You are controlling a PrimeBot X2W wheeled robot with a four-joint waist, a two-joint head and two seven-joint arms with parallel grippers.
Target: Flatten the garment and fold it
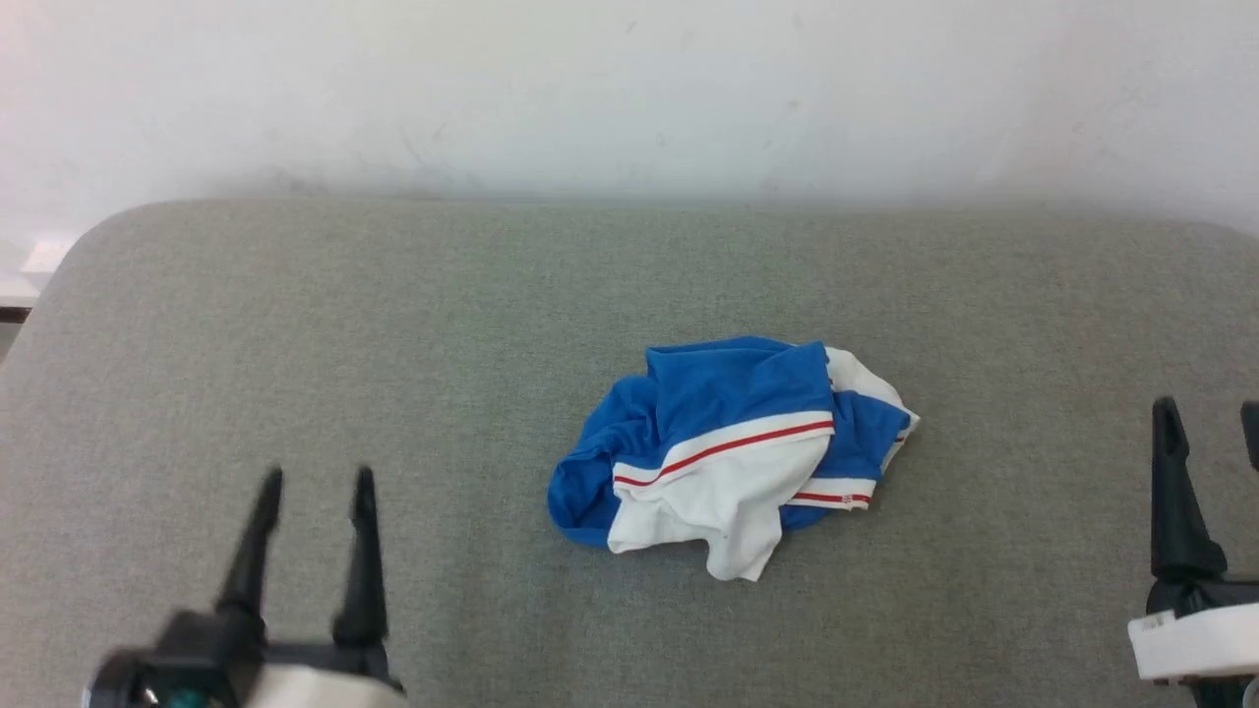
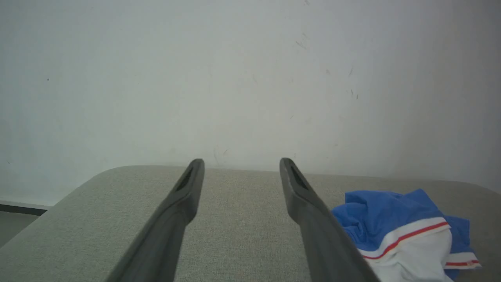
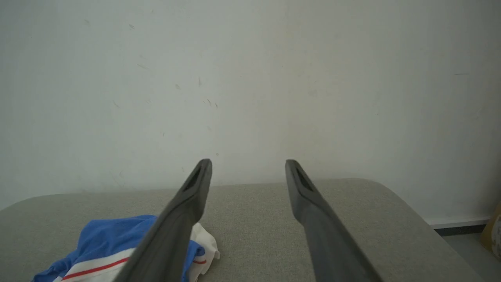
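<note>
So the bright blue jersey T-shirt with white sleeves and red-striped trim (image 1: 733,452) is sitting in a crumpled heap on the grey fabric-covered table (image 1: 295,324), roughly in the middle and a touch to the right. It's nowhere near flat. Blue cloth is bunched up on the far and left side, and a white panel with a red stripe is flopped over the near side, with a white corner hanging toward the near edge. A second bit of red-and-white trim pokes out on the right. I can't make out any lettering in this pile.

The left hand (image 1: 319,477) is at the near left, well apart from the shirt. Its two long dark fingers are spread wide with nothing between them, and it looks a bit blurred from the head camera. From its own wrist camera the shirt (image 2: 395,227) sits off to the right, past the right finger.

The right hand (image 1: 1208,408) is at the near right edge, also spread wide and empty, well apart from the shirt. One of its fingers is cut off by the frame.

A plain white wall (image 1: 629,88) runs along behind the table's far edge.
</note>
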